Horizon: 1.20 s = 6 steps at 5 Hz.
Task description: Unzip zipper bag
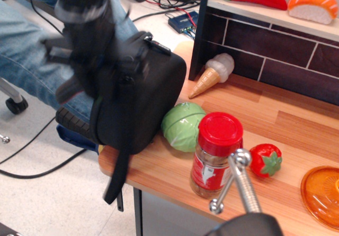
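The zipper bag (pixel 151 98) is a boxy black fabric case standing on its side at the left edge of the wooden table (pixel 275 119). Its long black strap (pixel 117 175) hangs down over the table edge. My gripper (pixel 85 80) is a dark, motion-blurred mass against the bag's upper left side, near the zipper edge. The blur hides its fingers, so I cannot tell whether they are open or hold anything. No green tag shows.
A green cabbage toy (pixel 183 126) touches the bag's right side. A red-lidded spice jar (pixel 216 154), a strawberry toy (pixel 266 160), an ice-cream cone (pixel 213 74) and an orange plate (pixel 323 196) are further right. A metal rod (pixel 238 185) stands in front. A jeans-clad leg (pixel 32 61) is at left.
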Each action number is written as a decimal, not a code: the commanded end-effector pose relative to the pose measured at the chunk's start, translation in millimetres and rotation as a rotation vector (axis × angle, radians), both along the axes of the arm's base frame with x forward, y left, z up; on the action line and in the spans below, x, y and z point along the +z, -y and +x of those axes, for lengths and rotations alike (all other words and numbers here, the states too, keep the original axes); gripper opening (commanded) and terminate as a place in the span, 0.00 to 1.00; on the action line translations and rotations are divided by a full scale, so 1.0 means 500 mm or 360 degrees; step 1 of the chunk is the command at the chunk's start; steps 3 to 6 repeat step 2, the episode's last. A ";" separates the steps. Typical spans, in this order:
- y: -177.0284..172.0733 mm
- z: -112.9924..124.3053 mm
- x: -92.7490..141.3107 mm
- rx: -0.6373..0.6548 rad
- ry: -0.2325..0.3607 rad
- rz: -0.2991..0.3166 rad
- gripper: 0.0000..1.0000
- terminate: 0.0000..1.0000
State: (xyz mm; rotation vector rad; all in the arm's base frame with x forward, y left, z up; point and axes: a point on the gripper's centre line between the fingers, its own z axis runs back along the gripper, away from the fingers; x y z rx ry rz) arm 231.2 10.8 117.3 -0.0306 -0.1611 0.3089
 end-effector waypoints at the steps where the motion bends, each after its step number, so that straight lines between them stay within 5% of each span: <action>1: 0.008 0.057 0.095 0.0041 0.0169 -0.0051 0.00 0.00; 2: 0.006 0.057 0.088 -0.0021 0.0084 0.0001 0.00 1.00; 6: 0.006 0.057 0.088 -0.0021 0.0084 0.0001 0.00 1.00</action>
